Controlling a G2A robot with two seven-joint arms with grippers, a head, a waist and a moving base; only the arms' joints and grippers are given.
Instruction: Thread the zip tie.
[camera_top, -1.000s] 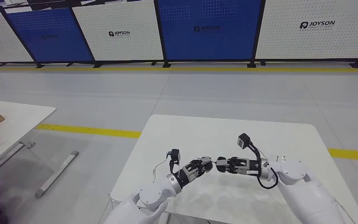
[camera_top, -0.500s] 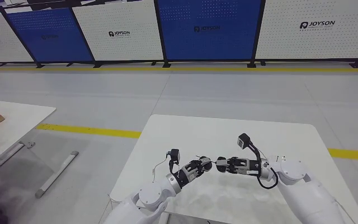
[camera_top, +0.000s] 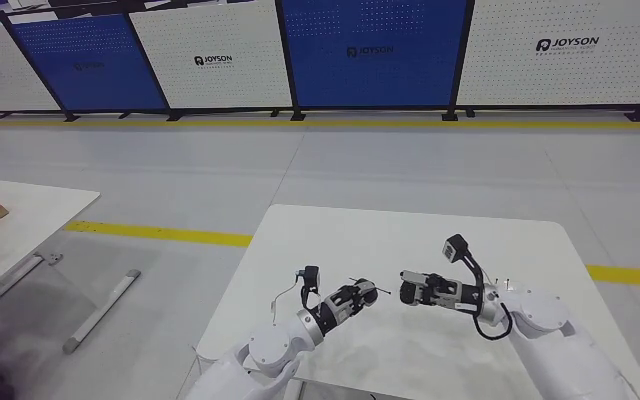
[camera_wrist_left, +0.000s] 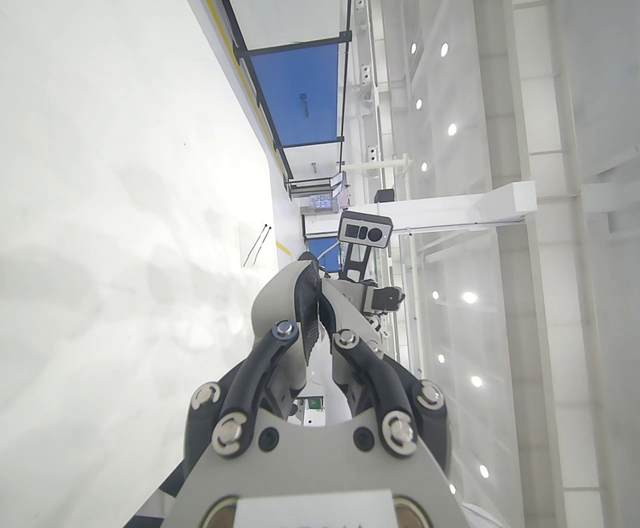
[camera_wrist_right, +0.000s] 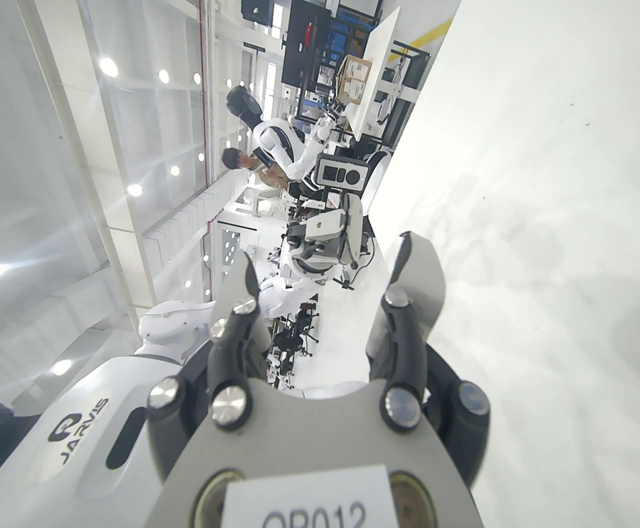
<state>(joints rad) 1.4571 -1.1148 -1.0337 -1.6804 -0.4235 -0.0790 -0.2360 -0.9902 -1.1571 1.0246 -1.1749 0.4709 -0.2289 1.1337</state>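
My left gripper (camera_top: 368, 292) is shut low over the white table (camera_top: 400, 235), near the front middle. A thin black zip tie (camera_top: 353, 283) sticks out beside its fingers. In the left wrist view the gripper (camera_wrist_left: 311, 280) has its ribbed pads pressed together, and the tie between them is hidden. My right gripper (camera_top: 403, 290) stands a short gap to the right of it, facing it, open and holding nothing. In the right wrist view this gripper (camera_wrist_right: 327, 265) has its fingers spread wide, and the left arm's gripper (camera_wrist_right: 330, 235) is seen beyond them.
Two spare black zip ties (camera_wrist_left: 256, 245) lie on the table by its right edge. Bare tabletop (camera_top: 420, 225) stretches behind both grippers. Blue and white panels (camera_top: 375, 50) stand across the floor, far from the table.
The two grippers were tip to tip. The right gripper has since opened and drawn back to the right, leaving a gap. The left gripper has stayed put and shut.
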